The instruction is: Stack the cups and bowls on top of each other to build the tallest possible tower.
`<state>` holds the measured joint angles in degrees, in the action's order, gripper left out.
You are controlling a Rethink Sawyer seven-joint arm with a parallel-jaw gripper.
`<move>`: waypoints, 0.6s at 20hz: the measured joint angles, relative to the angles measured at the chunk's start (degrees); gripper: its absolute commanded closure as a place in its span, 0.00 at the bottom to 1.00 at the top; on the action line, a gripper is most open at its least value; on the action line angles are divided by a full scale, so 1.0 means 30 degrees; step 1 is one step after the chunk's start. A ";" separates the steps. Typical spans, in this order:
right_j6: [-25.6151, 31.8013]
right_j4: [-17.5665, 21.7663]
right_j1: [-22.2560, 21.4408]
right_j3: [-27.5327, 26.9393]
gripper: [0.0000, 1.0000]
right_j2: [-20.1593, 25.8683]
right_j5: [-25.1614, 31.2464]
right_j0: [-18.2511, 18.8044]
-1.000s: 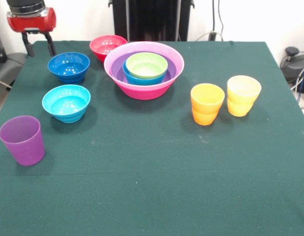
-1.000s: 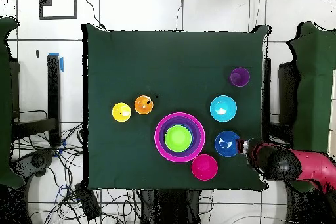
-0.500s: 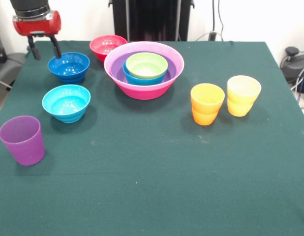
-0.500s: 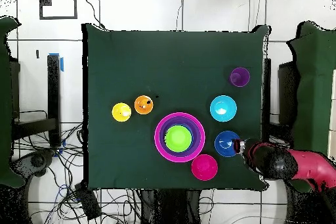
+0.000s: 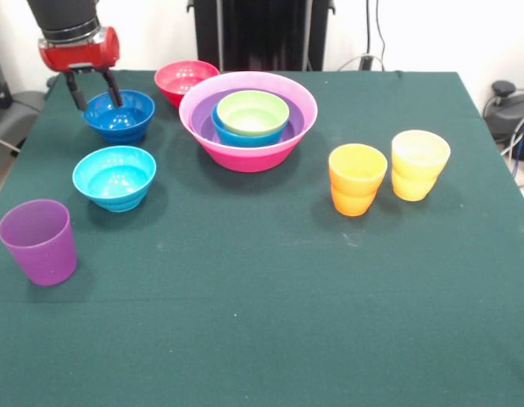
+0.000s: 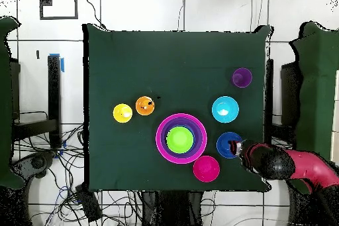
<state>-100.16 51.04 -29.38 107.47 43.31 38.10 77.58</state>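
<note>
My gripper [image 5: 97,91] is open and straddles the left rim of the dark blue bowl [image 5: 122,117], one finger outside it and one over its inside. In the overhead view the gripper [image 6: 234,148] sits at the dark blue bowl's [image 6: 225,142] edge. The tower [image 5: 245,155] is a hot-pink bowl holding purple, blue and lime green [image 5: 252,112] bowls. A red-pink bowl [image 5: 184,79] stands behind it, and a cyan bowl [image 5: 114,176] in front of the dark blue one. The purple cup [image 5: 39,241] stands near left; the orange cup [image 5: 357,178] and yellow cup [image 5: 419,164] stand right.
All of this stands on a dark green cloth-covered table [image 5: 262,305]. A black stand [image 5: 262,34] rises behind the far edge. Cables and gear [image 5: 510,106] lie off the right side, and the dark blue bowl is close to the table's left edge.
The gripper has moved from off the table's corner toward the dark blue bowl and now straddles its rim. The bowls and cups have not moved.
</note>
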 measured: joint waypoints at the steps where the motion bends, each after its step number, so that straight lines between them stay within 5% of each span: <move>1: 0.0000 0.0020 0.0027 -0.0003 0.00 -0.0003 0.0002 0.0000; 12: 0.0000 0.0155 0.0602 -0.0152 0.00 -0.0003 0.0000 0.0028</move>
<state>-100.16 51.51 -27.58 107.02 43.30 38.10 77.66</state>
